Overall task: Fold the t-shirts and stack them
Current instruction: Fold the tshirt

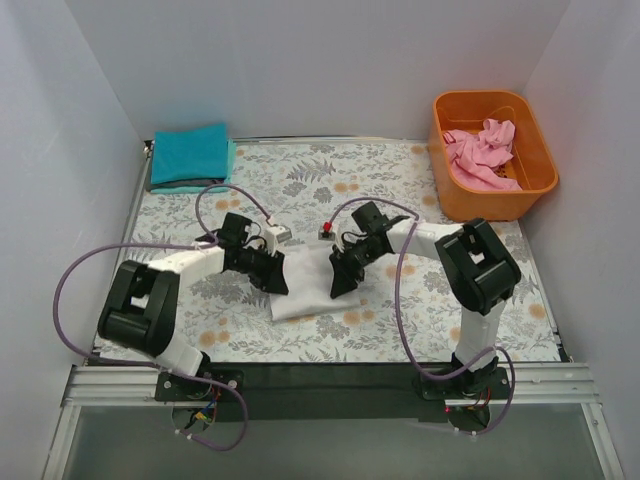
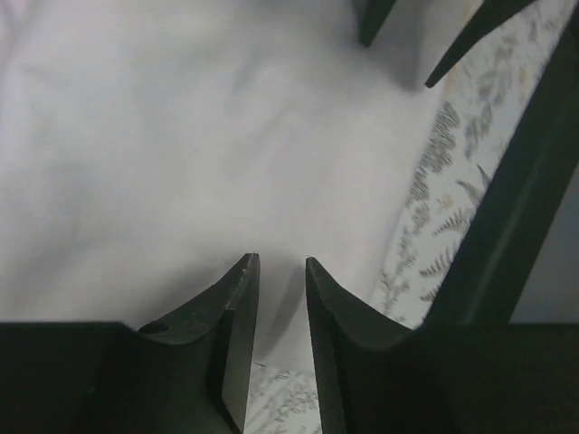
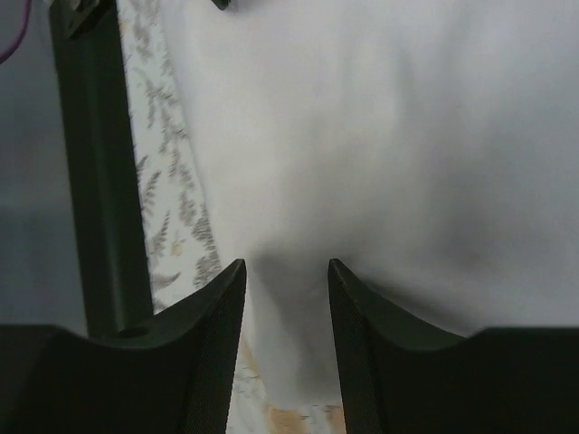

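Note:
A white t-shirt (image 1: 308, 292) lies folded into a small rectangle on the flowered table, between my two arms. My left gripper (image 1: 276, 280) is at its left edge; in the left wrist view (image 2: 280, 262) the jaws stand a narrow gap apart, with the white cloth's (image 2: 199, 145) edge lying flat between them. My right gripper (image 1: 340, 282) is at the right edge; the right wrist view (image 3: 287, 264) shows the white cloth (image 3: 380, 136) lying between its open jaws, not gripped. A teal t-shirt (image 1: 190, 155) lies folded at the back left. A pink t-shirt (image 1: 482, 150) sits crumpled in the tub.
An orange plastic tub (image 1: 480, 205) stands at the back right corner. White walls enclose the table on three sides. A dark metal rail (image 1: 330, 378) runs along the near edge by the arm bases. Purple cables loop beside both arms.

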Tool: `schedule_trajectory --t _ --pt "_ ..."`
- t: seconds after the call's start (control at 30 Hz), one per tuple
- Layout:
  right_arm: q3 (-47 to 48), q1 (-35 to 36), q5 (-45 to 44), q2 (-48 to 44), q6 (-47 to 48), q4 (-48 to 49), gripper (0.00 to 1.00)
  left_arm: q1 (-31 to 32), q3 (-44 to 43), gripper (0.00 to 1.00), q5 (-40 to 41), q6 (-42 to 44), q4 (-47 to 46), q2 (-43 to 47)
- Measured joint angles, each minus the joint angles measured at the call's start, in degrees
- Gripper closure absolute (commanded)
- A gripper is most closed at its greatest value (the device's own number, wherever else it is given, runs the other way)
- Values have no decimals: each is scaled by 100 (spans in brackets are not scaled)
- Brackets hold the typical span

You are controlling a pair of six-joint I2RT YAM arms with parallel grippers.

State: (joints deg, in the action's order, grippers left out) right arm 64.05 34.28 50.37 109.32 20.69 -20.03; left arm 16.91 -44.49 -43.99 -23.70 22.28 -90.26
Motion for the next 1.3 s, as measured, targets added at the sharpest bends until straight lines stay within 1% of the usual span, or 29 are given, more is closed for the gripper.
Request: schedule_trajectory --t 0.07,0.1,0.13,0.2,0.23,0.27,0.3,0.37,0.47,0.53,0.57,0.6,0.67,0.7,0.73,0.8,0.9,1.0,1.13,1.3 --pt "-348 157 177 -308 -68 -111 57 280 212 73 -63 323 354 518" --pt "-420 229 350 -426 -87 -232 56 376 245 71 -120 494 514 704" --pt "-431 267 468 -522 -90 -334 55 415 240 67 -168 627 647 811" --pt "-411 267 765 -813 -98 -522 55 420 127 63 -267 966 992 918" --pt "-374 232 850 -927 -101 -605 54 420 55 61 -297 1067 1106 918" --pt "-286 151 925 -1051 -105 -702 53 420 -46 57 -319 1172 1213 918" --pt "-151 35 975 -1130 -107 -754 52 420 -151 56 -345 1266 1250 927" --pt "334 -328 986 -1119 -149 -839 53 417 -358 53 -361 1394 1150 964" --pt "1274 -942 870 -726 -278 -721 55 420 -472 51 -319 1600 581 1056" --pt "1930 -1239 719 -192 -372 -522 55 422 -472 51 -212 1805 160 1040" --pt "2201 -1311 656 107 -437 -396 55 431 -476 51 -153 1943 -31 984" --pt "2455 -1342 627 424 -529 -345 55 439 -503 48 -103 2072 -186 892" --pt "2885 -1320 560 1032 -684 -216 54 479 -625 46 9 2319 -439 562" --pt "3071 -1287 535 1329 -761 -201 53 503 -699 42 66 2413 -551 372" --pt "3224 -1246 518 1591 -844 -157 53 529 -763 41 127 2520 -667 175" --pt "3386 -1154 501 2000 -951 -92 53 564 -811 41 223 2662 -874 -133" --pt "3442 -999 494 2328 -1043 -61 52 601 -811 44 302 2844 -1088 -393" --pt "3442 -870 509 2417 -1067 -28 51 658 -811 47 293 2968 -1241 -463" --pt "3401 -713 533 2420 -1043 96 49 765 -811 55 254 3049 -1386 -531" --pt "3252 -662 658 2417 -1019 188 49 927 -809 58 186 3049 -1421 -811"
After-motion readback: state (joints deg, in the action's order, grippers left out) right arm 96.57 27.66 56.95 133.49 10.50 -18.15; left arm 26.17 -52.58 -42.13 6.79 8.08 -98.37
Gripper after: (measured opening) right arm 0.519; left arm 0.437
